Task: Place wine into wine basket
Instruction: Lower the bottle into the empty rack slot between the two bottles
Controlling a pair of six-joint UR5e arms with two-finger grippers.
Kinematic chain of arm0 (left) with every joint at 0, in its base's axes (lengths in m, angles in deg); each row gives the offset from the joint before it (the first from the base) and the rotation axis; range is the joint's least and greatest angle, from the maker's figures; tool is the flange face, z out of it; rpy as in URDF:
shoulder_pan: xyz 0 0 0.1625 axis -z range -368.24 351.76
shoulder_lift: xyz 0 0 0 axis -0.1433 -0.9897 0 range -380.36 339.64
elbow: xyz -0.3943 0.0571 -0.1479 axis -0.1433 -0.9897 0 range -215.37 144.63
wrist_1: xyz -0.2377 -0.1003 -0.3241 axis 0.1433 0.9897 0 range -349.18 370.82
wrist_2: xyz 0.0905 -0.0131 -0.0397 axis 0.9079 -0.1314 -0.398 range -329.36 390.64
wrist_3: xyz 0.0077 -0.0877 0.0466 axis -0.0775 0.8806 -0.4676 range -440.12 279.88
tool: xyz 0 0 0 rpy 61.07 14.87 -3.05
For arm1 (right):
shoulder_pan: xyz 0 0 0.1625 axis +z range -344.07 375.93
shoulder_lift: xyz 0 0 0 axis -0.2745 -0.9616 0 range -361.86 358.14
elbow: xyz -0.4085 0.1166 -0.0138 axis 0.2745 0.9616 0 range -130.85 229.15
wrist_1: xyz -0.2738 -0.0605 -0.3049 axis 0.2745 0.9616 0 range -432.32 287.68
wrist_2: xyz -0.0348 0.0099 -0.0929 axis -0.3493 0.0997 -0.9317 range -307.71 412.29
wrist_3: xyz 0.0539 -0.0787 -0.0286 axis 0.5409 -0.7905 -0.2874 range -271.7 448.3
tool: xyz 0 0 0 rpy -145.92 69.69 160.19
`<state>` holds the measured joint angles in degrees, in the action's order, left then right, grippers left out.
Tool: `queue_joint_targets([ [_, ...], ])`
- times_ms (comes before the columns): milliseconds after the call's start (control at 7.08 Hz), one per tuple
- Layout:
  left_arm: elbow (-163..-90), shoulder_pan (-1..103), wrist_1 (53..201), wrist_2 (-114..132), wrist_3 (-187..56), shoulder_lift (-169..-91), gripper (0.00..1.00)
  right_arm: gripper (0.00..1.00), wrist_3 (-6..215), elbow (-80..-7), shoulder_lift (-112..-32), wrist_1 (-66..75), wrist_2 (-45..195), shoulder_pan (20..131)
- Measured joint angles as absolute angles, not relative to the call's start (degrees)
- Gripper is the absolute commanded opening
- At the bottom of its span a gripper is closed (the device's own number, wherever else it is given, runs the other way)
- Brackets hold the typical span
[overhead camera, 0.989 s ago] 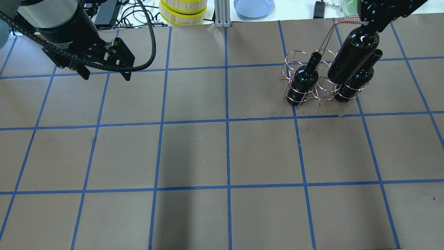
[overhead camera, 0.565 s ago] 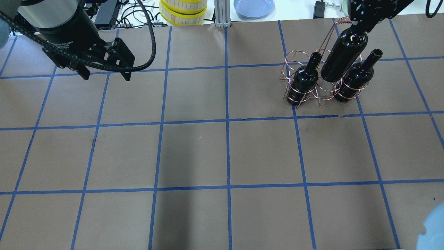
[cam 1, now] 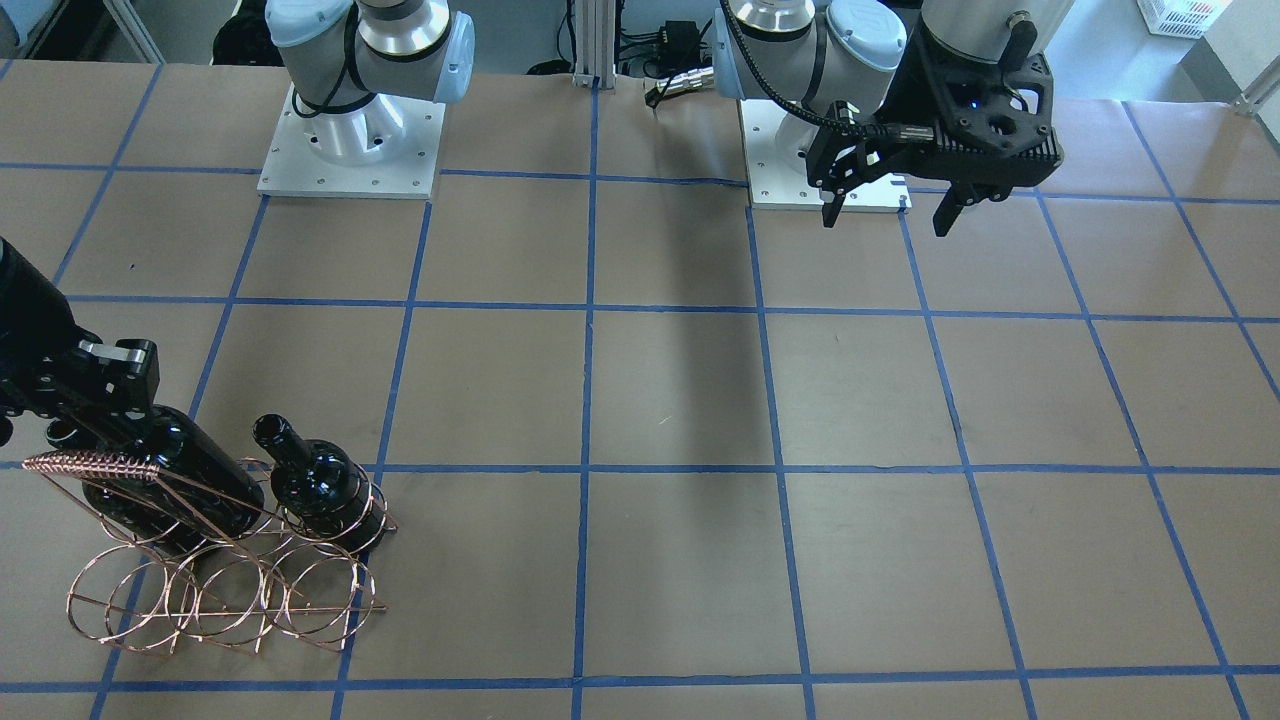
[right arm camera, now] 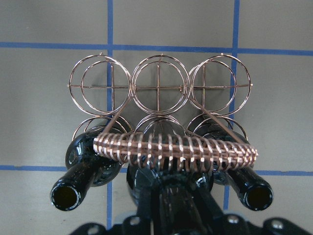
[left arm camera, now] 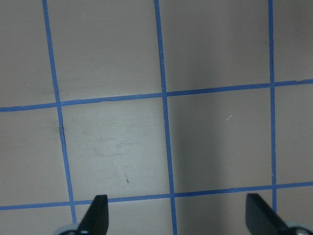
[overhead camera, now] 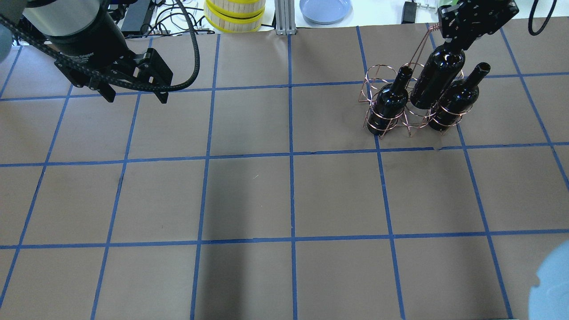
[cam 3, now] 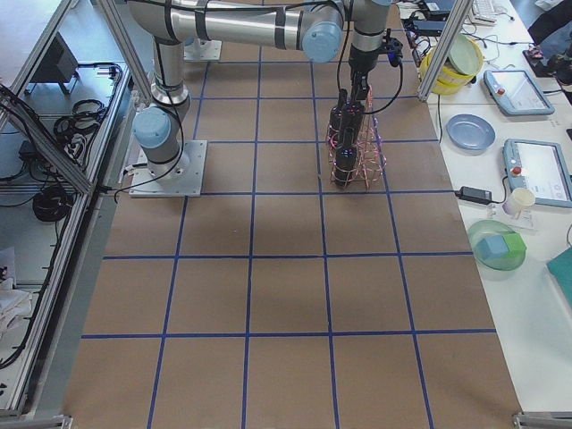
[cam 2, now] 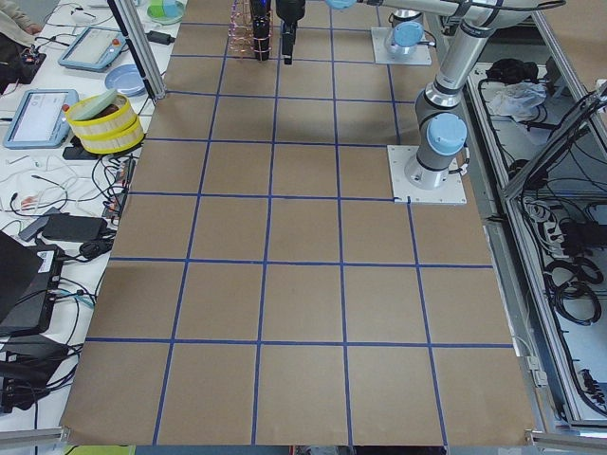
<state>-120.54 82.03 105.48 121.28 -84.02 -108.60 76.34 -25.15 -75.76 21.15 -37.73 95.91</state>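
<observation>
The copper wire wine basket [overhead camera: 377, 76] stands at the table's far right, with its coiled handle [right arm camera: 176, 148] on top. Two near-black wine bottles [overhead camera: 391, 100] [overhead camera: 458, 98] stand in its outer rings. My right gripper [overhead camera: 454, 41] is shut on the neck of a third bottle [overhead camera: 434, 80] and holds it upright, its base in the middle ring between the other two. In the front-facing view this bottle [cam 1: 190, 480] shows under the handle. The three rings of the other row [right arm camera: 159, 88] are empty. My left gripper [overhead camera: 133, 93] hangs open and empty over the far left of the table.
Yellow-rimmed round boxes [overhead camera: 234, 13], a blue plate [overhead camera: 324, 9] and a metal post [overhead camera: 284, 15] stand beyond the table's far edge. A pale blue blurred shape [overhead camera: 553, 284] shows at the lower right corner. Both arm bases [cam 1: 350, 140] are bolted to the table.
My right gripper has moved left and down with the bottle. The bottle's base now sits between the two standing bottles in the basket. The left arm has not moved.
</observation>
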Motion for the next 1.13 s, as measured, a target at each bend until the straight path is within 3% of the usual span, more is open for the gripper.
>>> queue_joint_targets([
  [1130,-120.7,82.0,105.5,121.1,-83.9,-108.6,1.00,0.04,76.0,-32.5,-74.3,28.1,-37.6,95.9],
])
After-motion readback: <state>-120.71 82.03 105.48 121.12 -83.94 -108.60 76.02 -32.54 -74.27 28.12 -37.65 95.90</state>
